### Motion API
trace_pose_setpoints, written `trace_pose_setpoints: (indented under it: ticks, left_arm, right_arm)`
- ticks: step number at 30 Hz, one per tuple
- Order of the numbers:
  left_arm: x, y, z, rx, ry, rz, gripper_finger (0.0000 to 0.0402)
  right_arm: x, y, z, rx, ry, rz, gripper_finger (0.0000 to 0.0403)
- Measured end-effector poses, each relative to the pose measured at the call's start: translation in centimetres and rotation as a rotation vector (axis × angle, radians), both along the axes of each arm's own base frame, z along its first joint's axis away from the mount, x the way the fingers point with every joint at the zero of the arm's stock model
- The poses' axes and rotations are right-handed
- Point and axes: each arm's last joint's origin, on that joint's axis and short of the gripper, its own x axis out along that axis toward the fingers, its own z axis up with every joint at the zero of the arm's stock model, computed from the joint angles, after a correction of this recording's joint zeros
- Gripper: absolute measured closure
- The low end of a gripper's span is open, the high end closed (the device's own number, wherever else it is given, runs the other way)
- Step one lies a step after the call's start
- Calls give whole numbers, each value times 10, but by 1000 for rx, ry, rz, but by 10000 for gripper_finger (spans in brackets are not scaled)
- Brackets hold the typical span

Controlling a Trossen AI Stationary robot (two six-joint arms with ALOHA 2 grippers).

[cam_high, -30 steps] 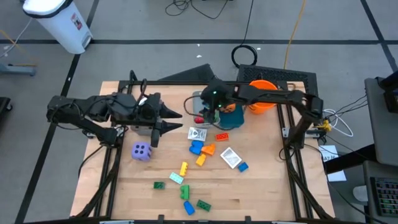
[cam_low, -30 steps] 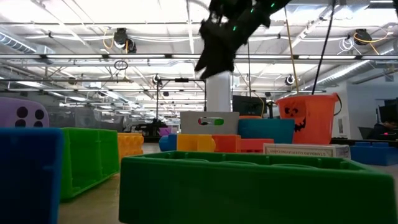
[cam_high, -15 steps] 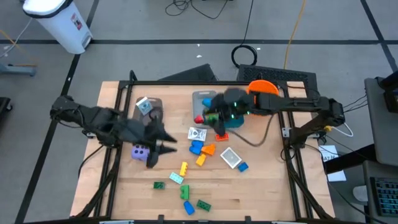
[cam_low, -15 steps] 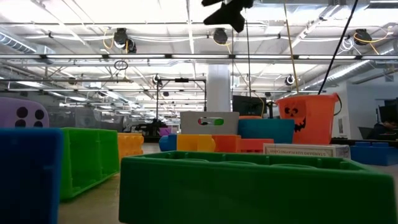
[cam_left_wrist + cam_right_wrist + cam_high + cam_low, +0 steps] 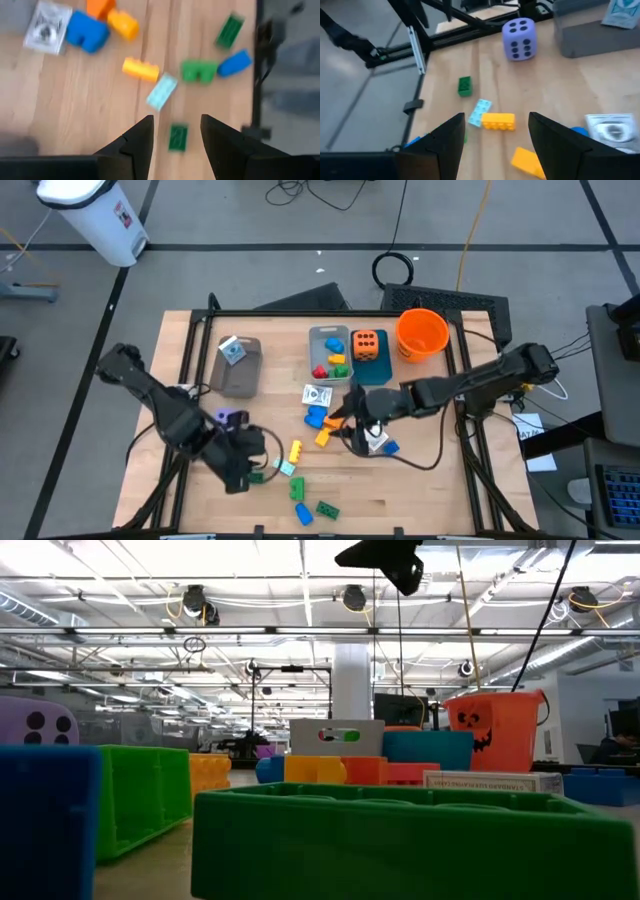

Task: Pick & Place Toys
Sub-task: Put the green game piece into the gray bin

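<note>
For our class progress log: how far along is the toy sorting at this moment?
Done: the orange die sits in the teal bin, bricks in one grey bin, a packet in the other grey bin. In hand: nothing; the left gripper and right gripper hover, jaws open, over loose toys. Left: the purple die, two packets and scattered bricks.

you are looking down on a pale wooden table [image 5: 420, 490] in a black metal frame, standing on a grey floor [image 5: 250, 240] crossed by dark tape lines, with a white bin [image 5: 95, 215] at the far left corner, a coiled black cable [image 5: 395, 268] and an orange cord [image 5: 475, 230] behind the table, and a desk with a keyboard [image 5: 615, 490] at the right edge. from table height you see an open hall with a white column [image 5: 350, 690], ceiling trusses and ducts, and rows of bright strip lights [image 5: 150, 560] overhead.
</note>
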Motion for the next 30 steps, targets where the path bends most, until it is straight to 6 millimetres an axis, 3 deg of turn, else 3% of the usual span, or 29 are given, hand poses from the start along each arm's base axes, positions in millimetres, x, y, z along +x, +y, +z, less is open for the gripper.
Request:
trace_pose_setpoints:
  ticks: [6,14,23,30]
  left_arm:
    - [-9,-27,-23,99,114,-84,231]
    - [-5,-50,-53,185,198,-111,231]
    - [-5,-45,-108,95,325,-59,209]
    - [-9,-42,-128,76,317,-76,158]
  right_arm:
    - [-9,16,-27,77,-16,-35,193]
    - [-15,16,-46,164,-26,-65,193]
    - [-14,16,-45,147,-54,-53,193]
    - [-14,15,-45,144,-53,-54,193]
